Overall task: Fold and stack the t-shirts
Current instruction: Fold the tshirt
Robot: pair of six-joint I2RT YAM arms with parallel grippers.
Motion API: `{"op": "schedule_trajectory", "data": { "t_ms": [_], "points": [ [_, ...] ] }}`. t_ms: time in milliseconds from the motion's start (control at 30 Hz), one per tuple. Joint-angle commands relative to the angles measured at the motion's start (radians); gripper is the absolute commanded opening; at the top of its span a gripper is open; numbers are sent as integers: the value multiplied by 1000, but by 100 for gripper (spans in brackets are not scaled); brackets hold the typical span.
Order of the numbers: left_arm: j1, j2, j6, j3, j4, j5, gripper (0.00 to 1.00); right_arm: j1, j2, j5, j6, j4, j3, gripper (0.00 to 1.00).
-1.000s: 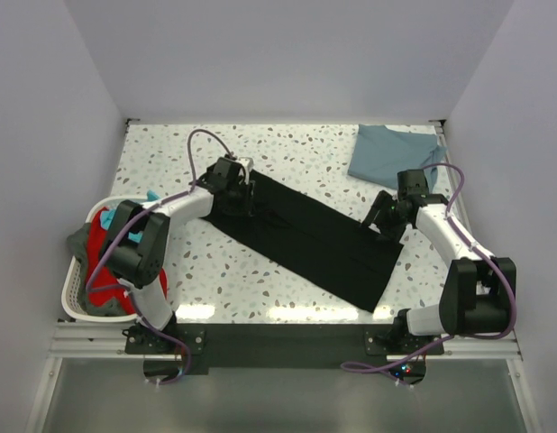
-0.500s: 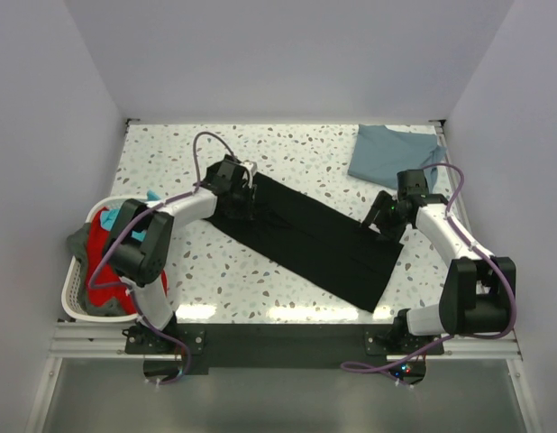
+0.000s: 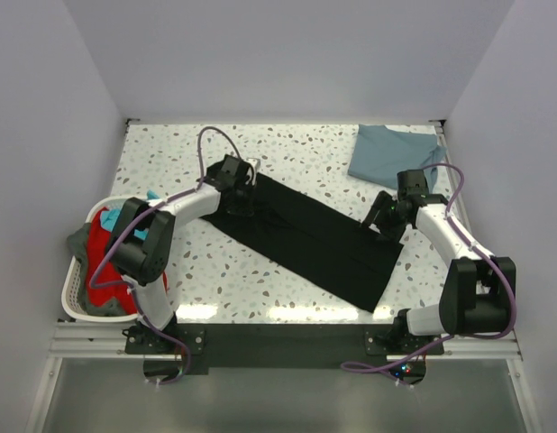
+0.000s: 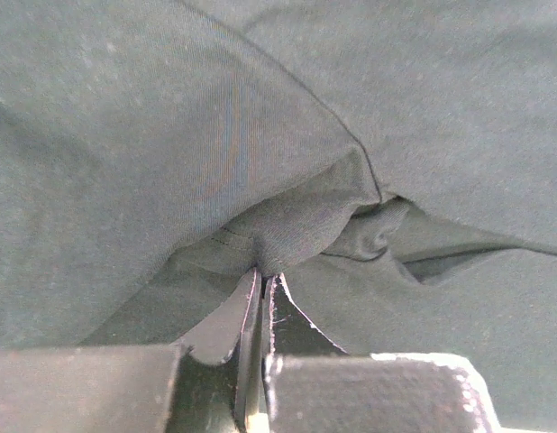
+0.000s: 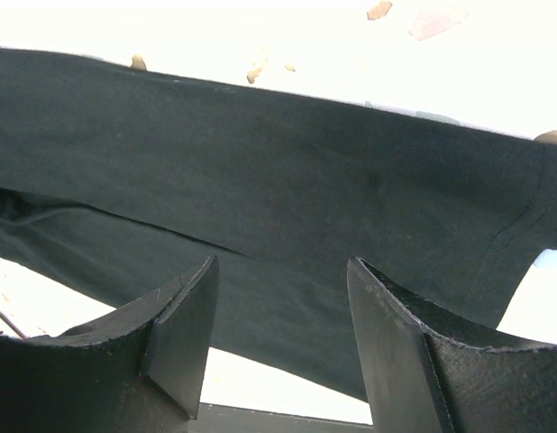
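**Left pincer clenched on the far-left end of the black tee**

The black t-shirt (image 3: 315,244) lies as a long folded strip running diagonally across the speckled table (image 3: 305,149), from far left to near right. The slate-blue t-shirt (image 3: 387,155) sits in the far right corner, well apart from it. Both are light, limp cloth. They should sag, drag and crease when lifted, and a single pinch will probably gather only the top layer. The best places to take hold are likely the two ends of the strip, at a hem or corner, so that all the layers come up together.

The left gripper (image 4: 263,281) is clenched on a small bunch of the black cloth at the far-left end, with the fabric puckering up between its closed tips. The right gripper (image 5: 280,298) hangs released, jaws apart, just above the strip's right end, with nothing between its fingers (image 5: 184,325). The white laundry basket (image 3: 69,293) of coloured clothes stands at the left edge of the table.

Compared with a second ago, the left wrist has edged slightly toward the far side and its jaws have gone from parted to pinched. The right arm has not moved, and the strip lies as it did, apart from the new pucker at the left tips.
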Motion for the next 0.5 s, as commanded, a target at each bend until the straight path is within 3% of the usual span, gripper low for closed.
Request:
{"op": "schedule_trajectory", "data": {
  "t_ms": [0,467],
  "points": [
    [-11,-42,13,62,-49,-29,0,4,-24,-10,-5,-7,-12,63],
    [-22,-69,25,93,-212,-21,0,5,-35,-16,-5,-2,-26,63]
  ]
}}
